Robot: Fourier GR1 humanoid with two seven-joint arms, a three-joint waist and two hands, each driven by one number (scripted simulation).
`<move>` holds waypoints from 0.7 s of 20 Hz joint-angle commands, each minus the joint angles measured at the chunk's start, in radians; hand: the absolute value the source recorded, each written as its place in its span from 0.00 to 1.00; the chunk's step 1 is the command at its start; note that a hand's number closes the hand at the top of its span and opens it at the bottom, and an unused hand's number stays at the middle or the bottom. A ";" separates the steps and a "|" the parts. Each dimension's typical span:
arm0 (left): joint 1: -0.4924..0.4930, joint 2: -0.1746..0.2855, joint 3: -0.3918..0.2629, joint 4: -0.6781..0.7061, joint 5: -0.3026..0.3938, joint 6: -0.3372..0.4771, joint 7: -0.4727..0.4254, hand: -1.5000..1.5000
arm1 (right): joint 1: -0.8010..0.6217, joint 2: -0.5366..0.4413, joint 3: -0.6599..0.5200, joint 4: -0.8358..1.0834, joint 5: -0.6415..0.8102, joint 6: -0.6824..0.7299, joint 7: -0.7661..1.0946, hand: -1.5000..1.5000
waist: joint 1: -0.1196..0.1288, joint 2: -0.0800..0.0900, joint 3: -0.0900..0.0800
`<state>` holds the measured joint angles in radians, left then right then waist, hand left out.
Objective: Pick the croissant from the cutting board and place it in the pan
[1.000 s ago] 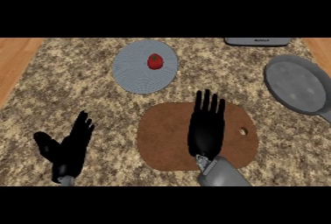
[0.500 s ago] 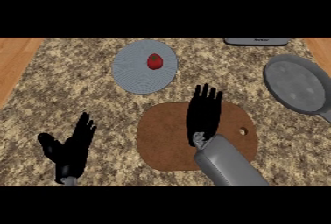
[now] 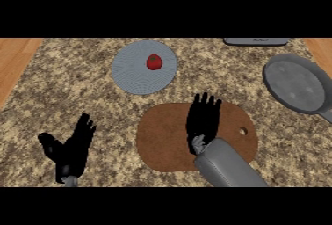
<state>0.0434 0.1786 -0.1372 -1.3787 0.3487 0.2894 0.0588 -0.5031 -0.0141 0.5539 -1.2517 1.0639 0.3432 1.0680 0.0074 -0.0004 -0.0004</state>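
The right hand (image 3: 203, 121) lies over the cutting board (image 3: 162, 140), fingers straight, grasping nothing I can see. The left hand (image 3: 73, 147) rests open left of the board, and the pan (image 3: 298, 85) sits beyond its right.

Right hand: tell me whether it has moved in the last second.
Yes, slightly. The right hand has its wrist farther up the cutting board, away from the near edge, while its fingertips remain at the board's far edge.
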 commanded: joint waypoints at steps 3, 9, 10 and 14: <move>0.032 0.017 0.030 -0.004 0.016 -0.069 -0.008 0.50 | 0.065 0.013 0.045 -0.018 0.031 -0.041 0.089 0.00 | -0.004 -0.001 0.000; 0.054 -0.016 0.012 -0.081 -0.033 -0.008 0.030 0.50 | 0.071 0.013 -0.003 0.038 0.135 -0.079 0.007 0.00 | -0.003 -0.001 0.001; -0.034 -0.017 0.047 0.039 -0.027 -0.028 0.001 0.50 | 0.029 0.013 -0.006 0.070 0.117 -0.052 0.033 0.00 | -0.005 0.001 0.000; 0.019 -0.001 0.040 -0.057 -0.026 -0.041 0.048 0.50 | 0.065 0.013 -0.026 0.159 0.115 -0.175 -0.013 0.00 | 0.001 0.001 0.001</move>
<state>0.0544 0.1544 -0.1170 -1.4086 0.3133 0.2786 0.0817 -0.4563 -0.0149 0.5216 -1.1781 1.1729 0.2542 1.0114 0.0056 -0.0041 -0.0012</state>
